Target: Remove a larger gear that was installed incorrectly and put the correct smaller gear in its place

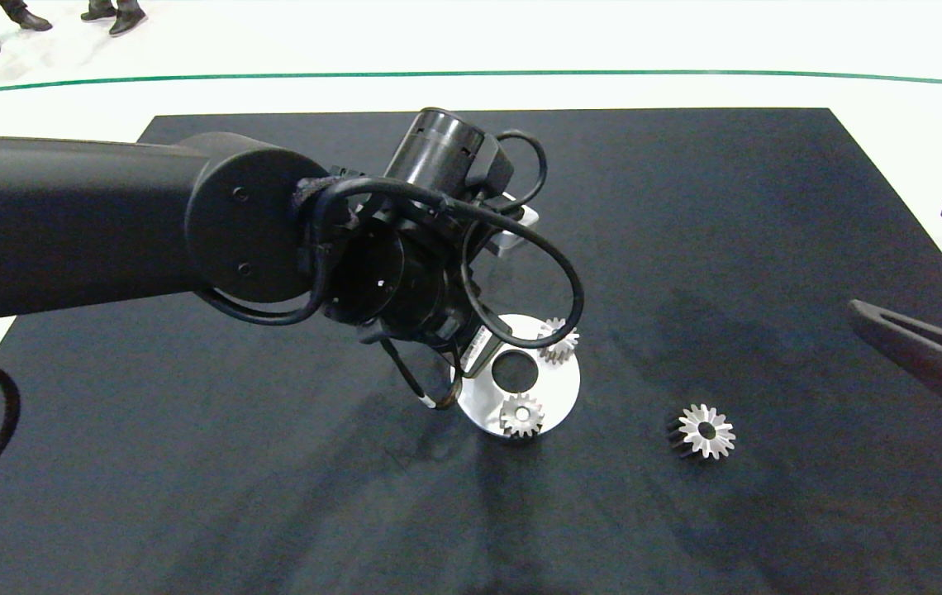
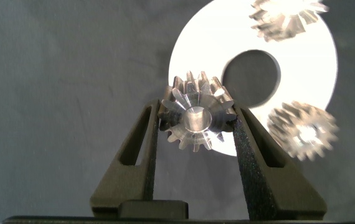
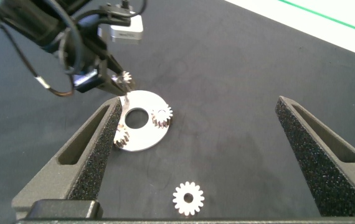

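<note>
1. While the left gripper [image 2: 196,121] hangs over the disc's [image 1: 563,388] 9 o'clock edge, its fingers [image 2: 141,143] are clamped on a small gear [image 2: 195,120].
2. Two more small gears sit on the disc, one [image 1: 559,339] at 1 o'clock of the centre hole [image 1: 515,371], one [image 1: 521,415] at 6 o'clock.
3. At 4 o'clock, well apart from the disc, the large gear [image 1: 703,430] lies on the black mat [image 1: 768,248].
4. Beyond it, at the mat's 3 o'clock edge, the right gripper [image 3: 202,134] hangs with fingers spread wide.
</note>
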